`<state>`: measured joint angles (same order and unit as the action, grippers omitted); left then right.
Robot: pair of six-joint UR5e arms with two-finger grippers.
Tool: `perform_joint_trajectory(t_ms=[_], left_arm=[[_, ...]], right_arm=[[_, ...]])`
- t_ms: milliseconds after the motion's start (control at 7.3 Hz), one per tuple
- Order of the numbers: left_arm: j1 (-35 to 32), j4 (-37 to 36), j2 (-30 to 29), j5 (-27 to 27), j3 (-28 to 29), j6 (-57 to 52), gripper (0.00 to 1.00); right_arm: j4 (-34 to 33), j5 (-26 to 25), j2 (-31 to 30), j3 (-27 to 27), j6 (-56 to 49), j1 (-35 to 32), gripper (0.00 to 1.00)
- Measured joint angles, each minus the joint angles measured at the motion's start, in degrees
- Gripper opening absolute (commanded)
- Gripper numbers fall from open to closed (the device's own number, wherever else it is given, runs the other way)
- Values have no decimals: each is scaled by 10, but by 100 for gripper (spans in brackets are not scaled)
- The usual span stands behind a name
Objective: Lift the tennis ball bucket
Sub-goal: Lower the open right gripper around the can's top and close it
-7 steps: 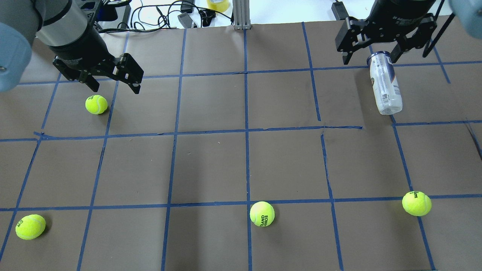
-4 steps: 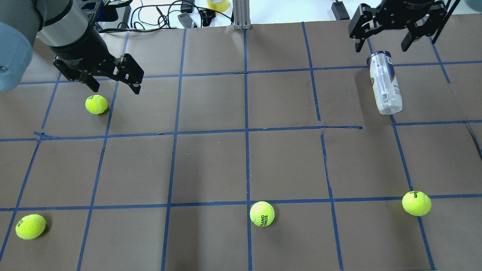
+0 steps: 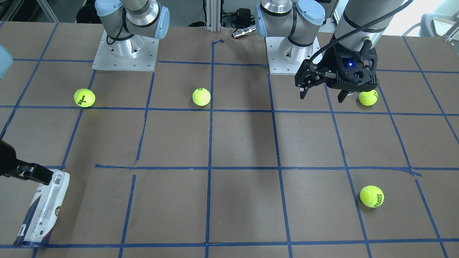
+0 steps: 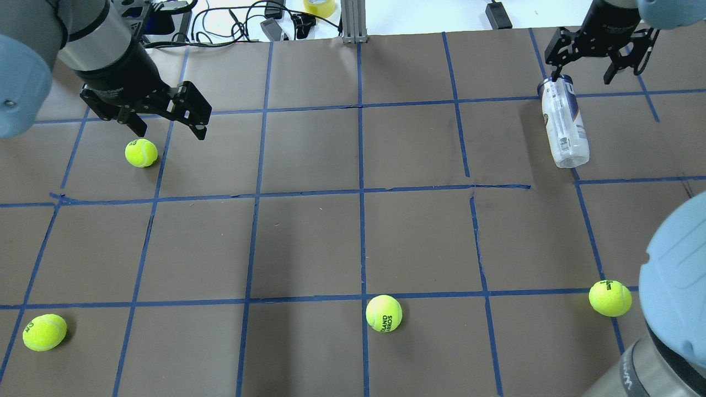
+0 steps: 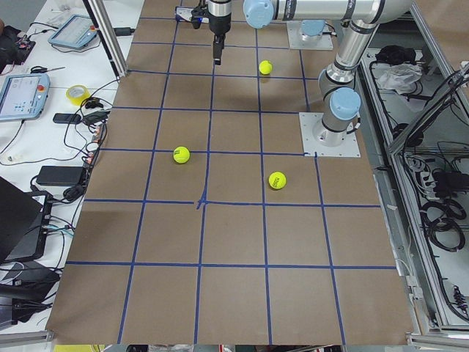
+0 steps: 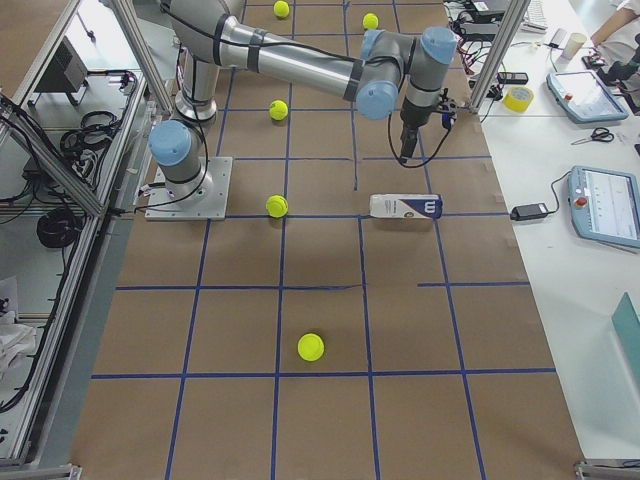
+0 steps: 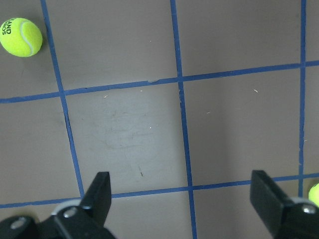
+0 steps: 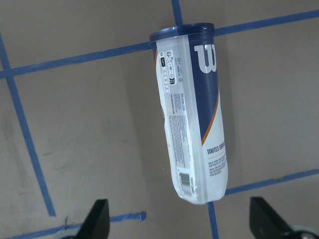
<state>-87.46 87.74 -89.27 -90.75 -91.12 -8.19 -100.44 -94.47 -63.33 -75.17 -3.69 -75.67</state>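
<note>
A slim clear-plastic tennis ball bucket (image 4: 563, 122), with a white and navy label and a navy rim, is seen lying on its side on the brown paper-covered tabletop (image 4: 309, 242), which is ruled into squares with blue tape (image 4: 361, 165). The bucket is placed on the robot's right and close to the tabletop's far edge. Its navy rim is turned toward that edge and rests over a tape line, and its clear base is turned back toward the robot beside another line. Only a narrow strip of brown paper is left between the rim and the edge, beyond which a white bench (image 6: 570, 300) is seen. Bare paper is shown along both long sides of the bucket. The right gripper (image 4: 582, 73) is held above the base end of the bucket with its jaws spread wide. In the right wrist view both jaw tips are shown far out to either side, with the bucket ahead of them and not touched by them. A yellow-green tennis ball (image 4: 610, 298) is seen well apart from the bucket's clear base, on the robot's side. The left gripper (image 4: 170, 131) is held far from the bucket, across the tabletop on the robot's left, high above the bare paper. Its jaws are also spread wide, with only bare taped paper seen between them.
</note>
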Motion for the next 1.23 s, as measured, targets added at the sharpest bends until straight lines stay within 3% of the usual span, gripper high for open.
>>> perform_joint_trajectory(t_ms=[548,1233], left_arm=[[2,0,2,-1,0,-5,100],[5,0,2,0,-1,-5,100]], right_arm=[[-77,2,92,4,-35,33,100],[-103,34,121,2,-50,40,100]])
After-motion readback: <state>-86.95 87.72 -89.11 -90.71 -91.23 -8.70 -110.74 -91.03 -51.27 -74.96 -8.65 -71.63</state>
